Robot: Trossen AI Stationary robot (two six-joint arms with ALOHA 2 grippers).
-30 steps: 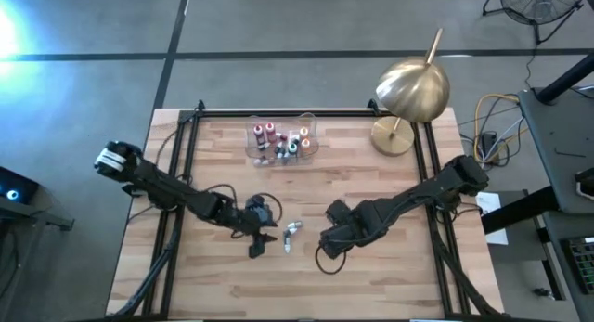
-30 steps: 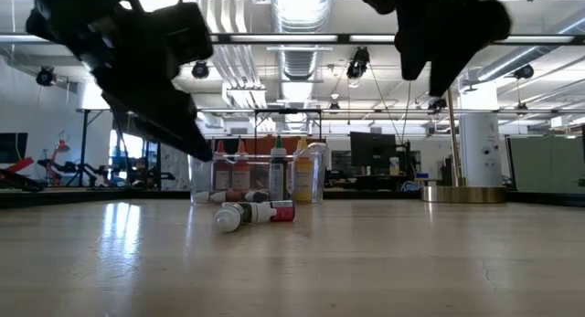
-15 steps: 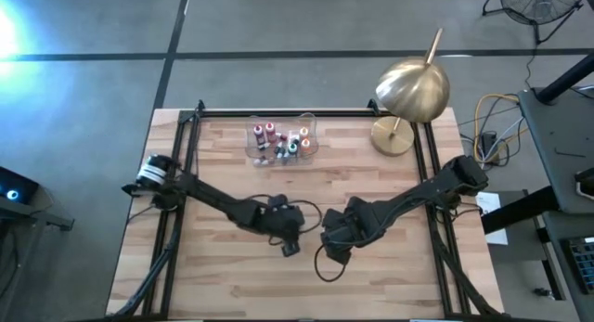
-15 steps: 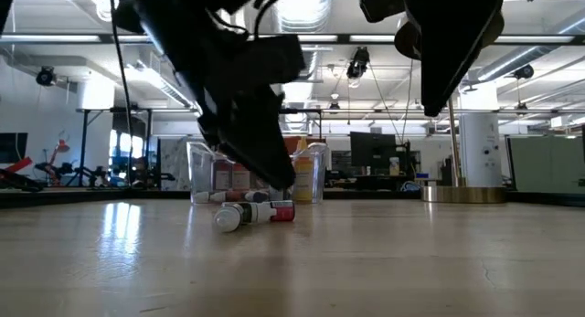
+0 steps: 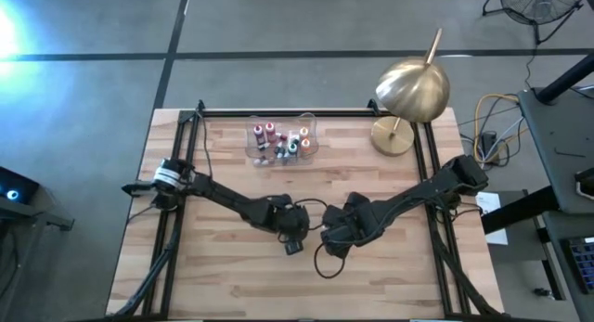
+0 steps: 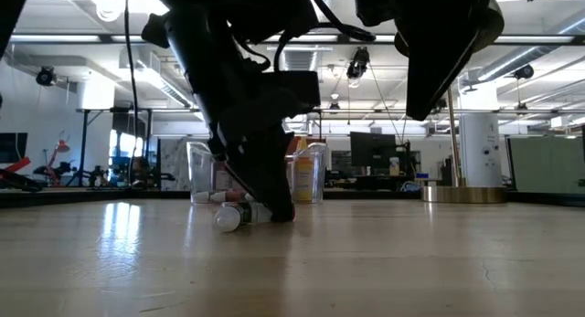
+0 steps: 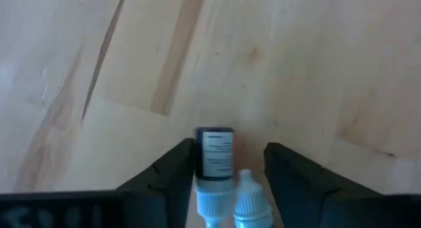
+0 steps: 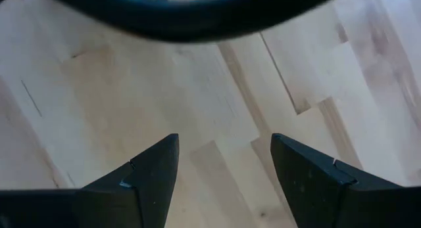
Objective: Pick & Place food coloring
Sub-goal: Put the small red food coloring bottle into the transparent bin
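Observation:
Two small loose food coloring bottles (image 7: 215, 159) lie on their sides on the wood near the table's middle, and also show in the low view (image 6: 236, 216). One has a dark label, the other a white cap (image 7: 250, 200). My left gripper (image 7: 230, 149) is open and low over them, with one finger on either side of the pair; the high view (image 5: 293, 241) shows it covering them. More bottles stand upright in the clear tray (image 5: 281, 141) near the far edge. My right gripper (image 8: 223, 165) is open above bare wood, just right of the left one (image 5: 332, 240). My left gripper comes from above, pointing down, with its fingers along both sides of the two lying bottles. One finger (image 7: 177, 163) stands right beside the dark-labelled bottle (image 7: 205, 156); whether it touches it, I cannot tell. The bottles lie on the table.
A brass lamp (image 5: 408, 95) stands at the far right corner. Dark cables (image 5: 320, 257) loop on the wood between the two grippers. Bare wood lies along the near edge and at the table's left and right.
My left gripper has swung from left of the loose bottles toward the table's right and come down over them, and now covers them in the high view. The bottles have stayed where they lay. The right arm has kept nearly still.

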